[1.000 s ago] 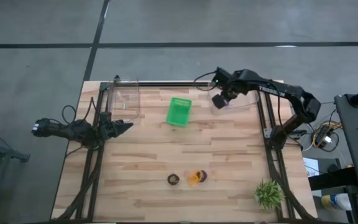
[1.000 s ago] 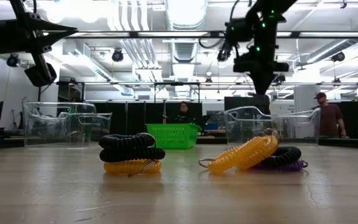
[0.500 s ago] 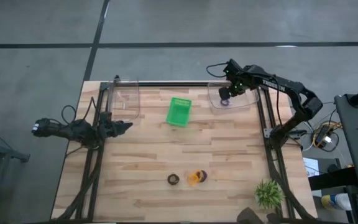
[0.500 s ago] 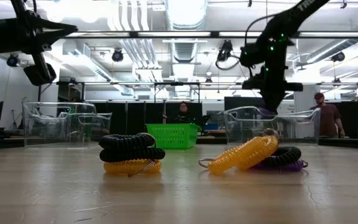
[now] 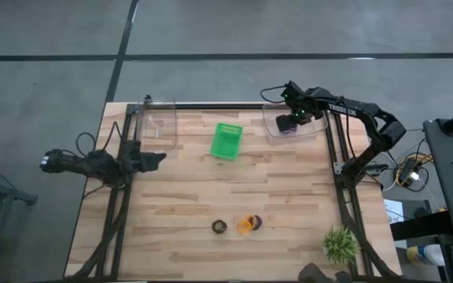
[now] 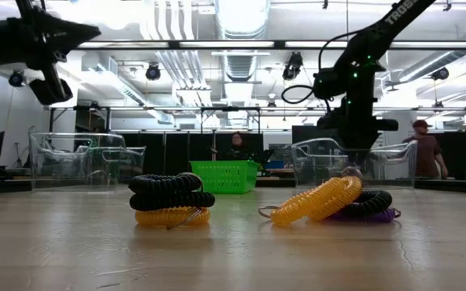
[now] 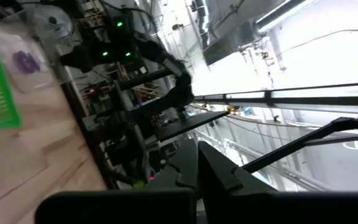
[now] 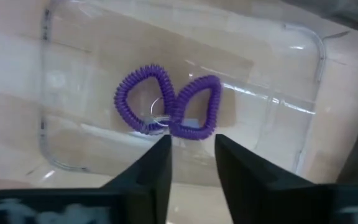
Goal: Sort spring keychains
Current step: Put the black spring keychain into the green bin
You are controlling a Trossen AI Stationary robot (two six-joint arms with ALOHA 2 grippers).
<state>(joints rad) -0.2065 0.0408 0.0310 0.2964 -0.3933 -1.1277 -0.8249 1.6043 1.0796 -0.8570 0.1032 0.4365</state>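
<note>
The right gripper [image 5: 296, 119] hangs over the clear plastic bin [image 5: 313, 132] at about 1 o'clock on the light wooden table [image 5: 289, 196], and its two dark fingers [image 8: 151, 171] sit a narrow gap apart with nothing between them. Right below, lying flat on the bin floor, is a purple coiled spring keychain [image 8: 166, 109] folded into two loops joined by a small metal ring.

The rest of the keychains are down at 6 o'clock, well away from the bins. One pile is a black coil [image 6: 171, 191] stacked on a yellow-orange coil [image 6: 171, 216]. Just beside it, the other pile has an orange coil [image 6: 318, 200] leaning on a black one [image 6: 370, 202], with a purple one [image 6: 362, 216] underneath.

The small green slotted basket [image 5: 226, 141] sits near 12 o'clock, between that bin and a second clear bin [image 5: 157, 126] at 11. The left gripper [image 5: 157, 158] waits at the 9 o'clock edge; can't tell how its fingers stand. A spiky green plant [image 5: 340, 244] stands at 5 o'clock.
</note>
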